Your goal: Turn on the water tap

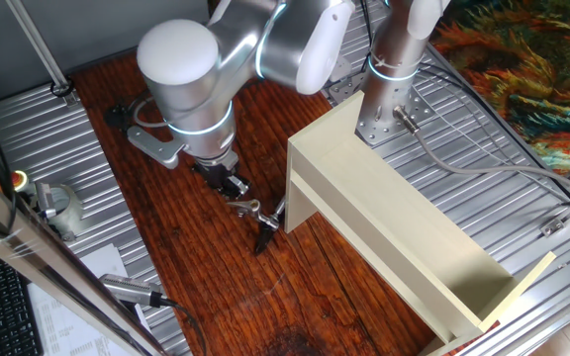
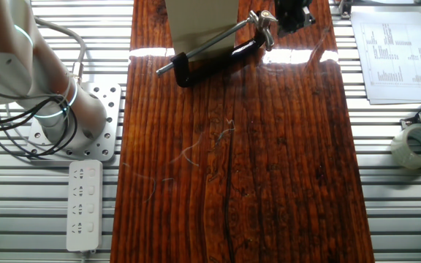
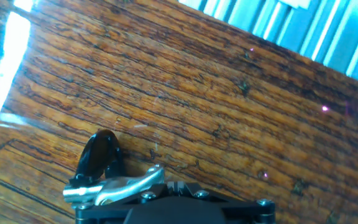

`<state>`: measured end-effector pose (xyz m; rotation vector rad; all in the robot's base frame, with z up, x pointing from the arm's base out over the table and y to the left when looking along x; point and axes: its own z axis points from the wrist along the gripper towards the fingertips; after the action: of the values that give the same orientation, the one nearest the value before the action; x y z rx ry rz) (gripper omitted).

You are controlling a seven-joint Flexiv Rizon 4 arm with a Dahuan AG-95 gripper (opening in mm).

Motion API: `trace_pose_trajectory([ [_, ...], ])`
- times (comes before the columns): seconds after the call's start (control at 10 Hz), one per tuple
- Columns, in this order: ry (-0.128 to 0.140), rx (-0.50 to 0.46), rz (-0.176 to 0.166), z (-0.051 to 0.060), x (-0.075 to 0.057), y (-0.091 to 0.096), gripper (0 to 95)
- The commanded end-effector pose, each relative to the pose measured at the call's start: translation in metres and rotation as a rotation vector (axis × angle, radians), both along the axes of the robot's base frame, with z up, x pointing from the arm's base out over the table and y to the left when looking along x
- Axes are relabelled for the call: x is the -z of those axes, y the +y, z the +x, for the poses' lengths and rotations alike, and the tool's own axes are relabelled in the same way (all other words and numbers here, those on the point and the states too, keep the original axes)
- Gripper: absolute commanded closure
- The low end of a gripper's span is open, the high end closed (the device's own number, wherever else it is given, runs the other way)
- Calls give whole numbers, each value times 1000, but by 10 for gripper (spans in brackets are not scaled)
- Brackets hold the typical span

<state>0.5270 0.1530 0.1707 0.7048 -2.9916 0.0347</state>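
The wooden table (image 2: 269, 168) takes up the middle of both fixed views, its dark red boards running lengthwise between ribbed metal surfaces (image 1: 57, 148). A long cream box (image 1: 394, 213) lies lengthwise along the table. The robot arm (image 1: 196, 69) bends over the boards beside that box, its wrist pointing down at the box's near corner. A black water tap (image 2: 210, 62) with a long silvery screw lies on the wood against the box. A white power strip (image 2: 82, 204) and a roll of tape (image 2: 419, 144) sit off the wood on opposite sides.

The gripper (image 1: 234, 185) is right at the water tap (image 1: 262, 222), which stands just beside the box's corner. In the hand view the tap's silvery lever (image 3: 120, 185) lies against the gripper's front edge, with the black curved end (image 3: 98, 155) just beyond it over the wood. The fingers are closed, but whether they are pinching the lever I cannot tell.
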Motion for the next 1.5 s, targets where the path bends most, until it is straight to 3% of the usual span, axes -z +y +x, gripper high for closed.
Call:
trace_pose_trajectory([
  [0.1,7,-20,-1,4,-1,5,950],
  [1.5,8,-30,6,20,-6,23,950],
])
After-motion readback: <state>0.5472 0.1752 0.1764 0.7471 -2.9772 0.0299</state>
